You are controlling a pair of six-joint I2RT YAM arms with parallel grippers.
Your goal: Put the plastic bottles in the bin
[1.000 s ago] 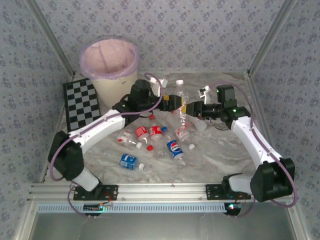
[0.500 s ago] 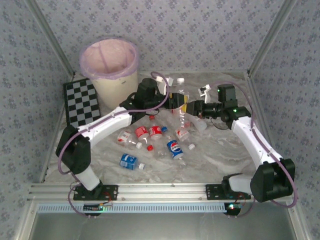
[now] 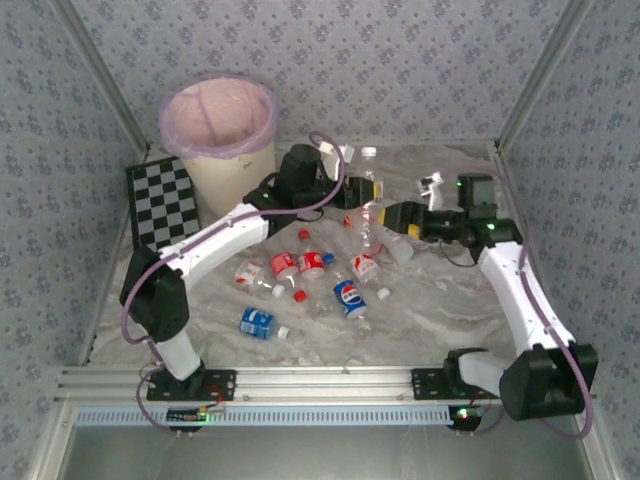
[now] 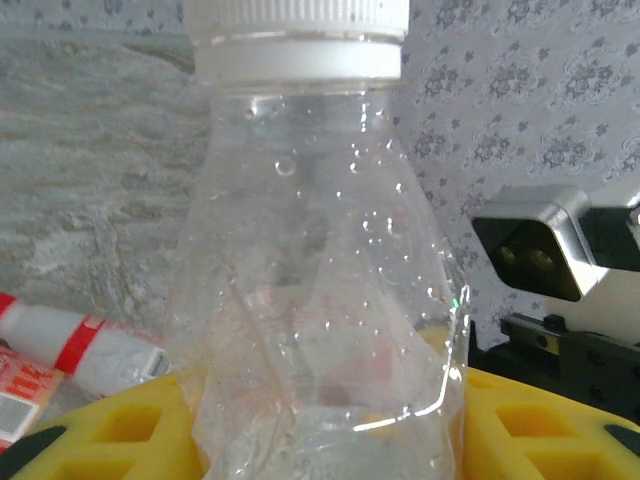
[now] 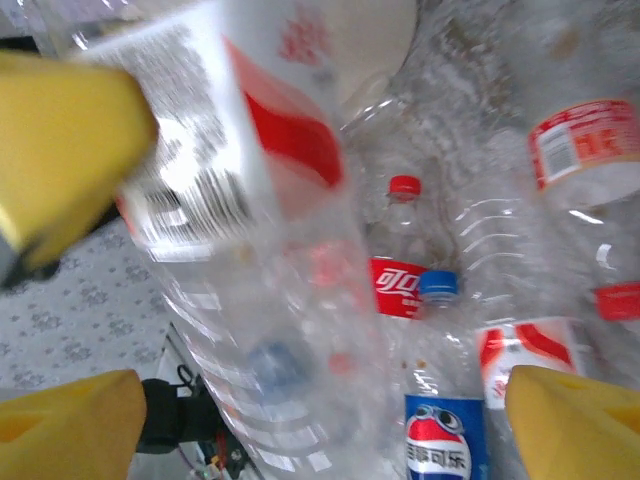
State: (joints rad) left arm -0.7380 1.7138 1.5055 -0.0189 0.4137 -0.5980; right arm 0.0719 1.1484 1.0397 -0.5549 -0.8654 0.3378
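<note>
Left wrist: upright white-capped clear bottle between yellow left jaws.

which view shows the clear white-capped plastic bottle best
Left wrist: the clear white-capped plastic bottle sits close and sharp between the left jaws. Top external shows it small, upright; right wrist, a blurred red-labelled body, likely it.

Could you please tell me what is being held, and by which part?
The left gripper holds the clear white-capped bottle by its body; the right gripper is open.
</note>
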